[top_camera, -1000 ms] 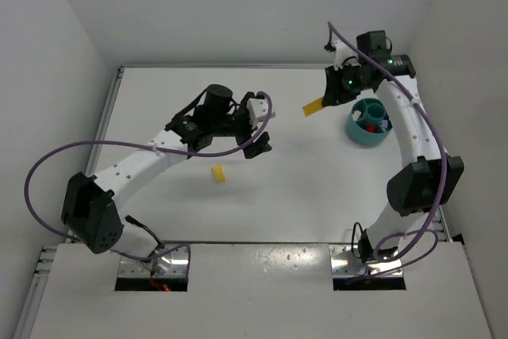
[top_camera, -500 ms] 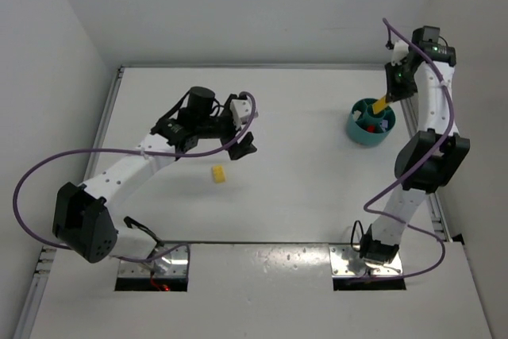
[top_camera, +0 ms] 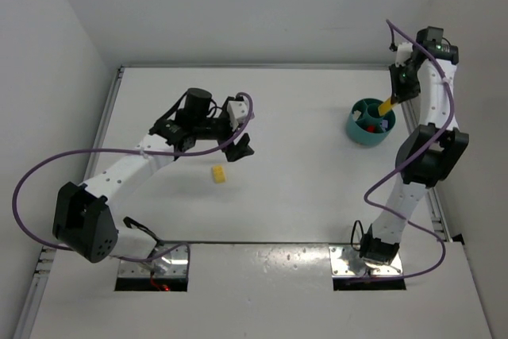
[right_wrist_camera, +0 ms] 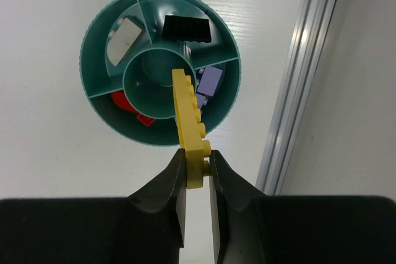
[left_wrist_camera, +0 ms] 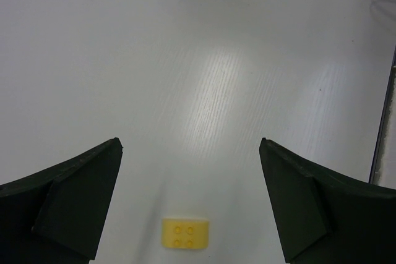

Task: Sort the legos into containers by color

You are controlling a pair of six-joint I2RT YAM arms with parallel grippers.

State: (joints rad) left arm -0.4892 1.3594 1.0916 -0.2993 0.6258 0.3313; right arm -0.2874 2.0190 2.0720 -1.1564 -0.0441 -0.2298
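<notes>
**Sorting scene, overhead and wrist views.** The right gripper (right_wrist_camera: 197, 156) hangs directly above the teal bowl (right_wrist_camera: 93, 100). Its jaws stand nearly closed, pinching the near end of a long yellow plate (right_wrist_camera: 189, 115). The plate's free end reaches over the bowl's round central well.

The outer ring of the bowl is divided into compartments:
- a black brick (right_wrist_camera: 185, 28) at the top of the wrist view
- a cream plate (right_wrist_camera: 124, 38) at upper left
- a lavender brick (right_wrist_camera: 210, 81) at right
- red pieces (right_wrist_camera: 127, 104) at lower left

In the overhead view the bowl stands close to the table's (top_camera: 302, 196) right edge rail.

The left gripper (left_wrist_camera: 190, 146) is well apart from the bowl, on its left. Its jaws are spread wide and hold nothing. A small yellow brick (left_wrist_camera: 184, 233) lies studs-up on the table. In the left wrist view it sits between and just below the fingertips, touching neither.
</notes>
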